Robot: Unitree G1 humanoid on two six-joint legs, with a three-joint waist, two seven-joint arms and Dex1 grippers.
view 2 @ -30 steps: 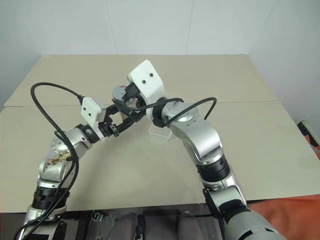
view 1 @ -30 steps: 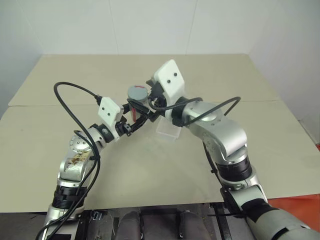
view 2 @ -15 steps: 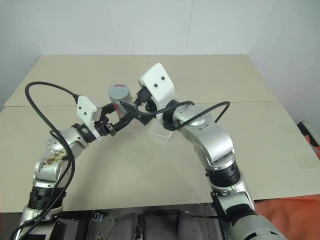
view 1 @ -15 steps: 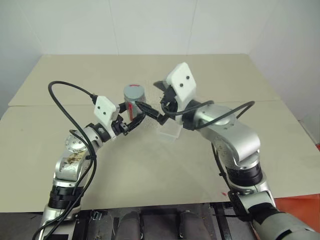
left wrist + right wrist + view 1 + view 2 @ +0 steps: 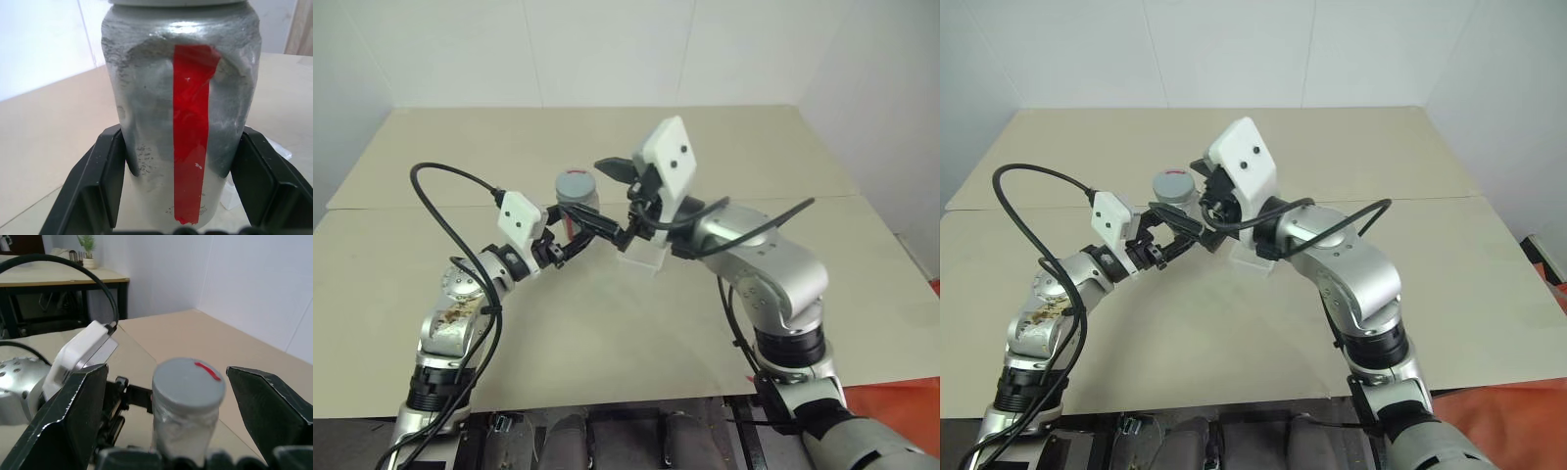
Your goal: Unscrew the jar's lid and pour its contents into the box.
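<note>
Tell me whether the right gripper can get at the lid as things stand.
Probably yes. The right gripper stands open with the lid between its two fingers, nothing covering it. The left gripper clamps the jar lower down, leaving the top free.

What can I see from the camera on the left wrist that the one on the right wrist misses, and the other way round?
The left wrist view shows the full red stripe down the jar's side and the left gripper shut around the jar. The right wrist view shows the top of the lid, the right gripper open on either side without touching it, and a dark side table behind. Both show the jar and the beige table.
</note>
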